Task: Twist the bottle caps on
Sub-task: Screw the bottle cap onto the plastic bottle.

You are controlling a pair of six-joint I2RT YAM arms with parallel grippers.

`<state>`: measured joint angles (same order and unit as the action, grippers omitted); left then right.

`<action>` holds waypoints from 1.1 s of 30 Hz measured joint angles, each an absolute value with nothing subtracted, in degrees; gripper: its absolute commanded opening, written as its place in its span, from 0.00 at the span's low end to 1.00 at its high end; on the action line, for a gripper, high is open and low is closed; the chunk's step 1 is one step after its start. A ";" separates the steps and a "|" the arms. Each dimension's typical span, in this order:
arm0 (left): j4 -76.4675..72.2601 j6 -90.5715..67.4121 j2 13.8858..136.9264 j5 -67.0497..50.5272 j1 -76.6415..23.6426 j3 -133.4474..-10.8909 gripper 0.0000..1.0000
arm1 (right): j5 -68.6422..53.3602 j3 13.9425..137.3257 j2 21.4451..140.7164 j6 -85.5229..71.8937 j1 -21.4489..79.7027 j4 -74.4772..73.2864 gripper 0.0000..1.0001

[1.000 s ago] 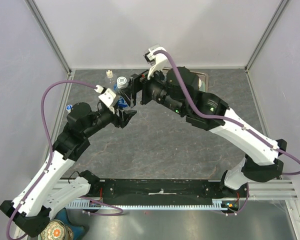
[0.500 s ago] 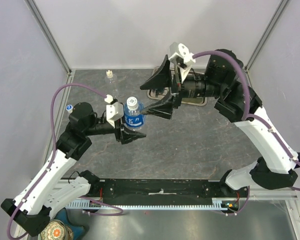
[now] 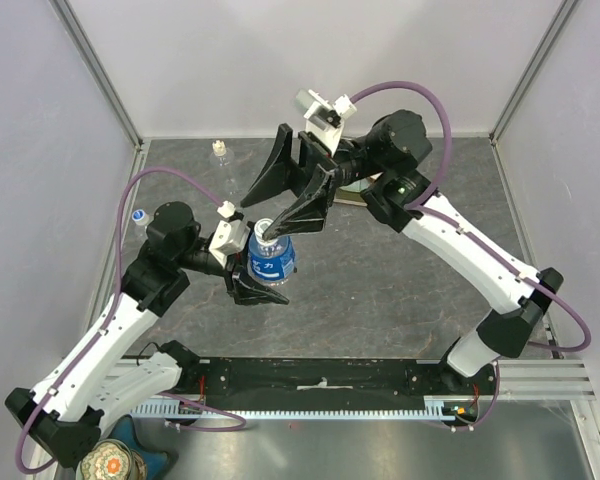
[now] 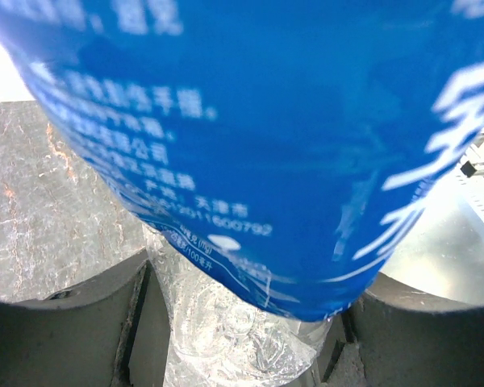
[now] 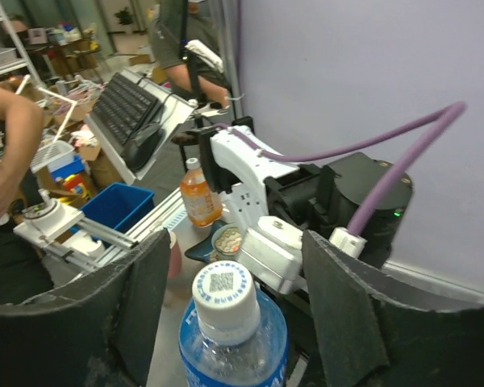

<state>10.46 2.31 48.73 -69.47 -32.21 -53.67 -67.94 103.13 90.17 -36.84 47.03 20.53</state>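
Observation:
A clear bottle with a blue label (image 3: 271, 258) is held upright above the table, my left gripper (image 3: 248, 262) shut on its body. The label (image 4: 250, 137) fills the left wrist view, with dark fingers (image 4: 56, 339) at both lower corners. A white bottle cap (image 5: 224, 294) with a printed code sits on the bottle's neck (image 3: 265, 231). My right gripper (image 3: 257, 220) hangs open over the cap; in the right wrist view its fingers (image 5: 137, 306) stand on either side of the cap without touching it. A second small clear bottle (image 3: 220, 150) stands at the back left.
A small blue-and-white round thing (image 3: 137, 215) lies at the table's left edge. A flat dish (image 3: 352, 190) sits at the back, mostly under the right arm. A patterned bowl (image 3: 110, 462) on a blue cup sits below the table's near rail. Enclosure walls stand on three sides.
My right gripper swung back left from the dish and came over the capped bottle, its jaws narrowing. My left arm brought the bottle slightly nearer and more upright.

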 measured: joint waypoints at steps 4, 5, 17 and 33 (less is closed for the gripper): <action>10.07 2.13 48.93 -69.69 -32.27 -53.45 0.02 | -70.13 103.00 91.02 -39.18 48.31 22.87 0.62; 10.04 2.11 48.99 -69.71 -32.27 -53.43 0.02 | -70.54 103.00 90.91 -39.18 48.38 23.11 0.61; 8.67 0.78 49.15 -69.69 -32.27 -53.39 0.02 | -71.59 103.00 89.69 -29.78 48.38 11.64 0.55; 8.88 0.03 48.82 -67.46 -32.38 -53.39 0.02 | -69.47 103.00 88.86 -23.86 47.79 5.28 0.00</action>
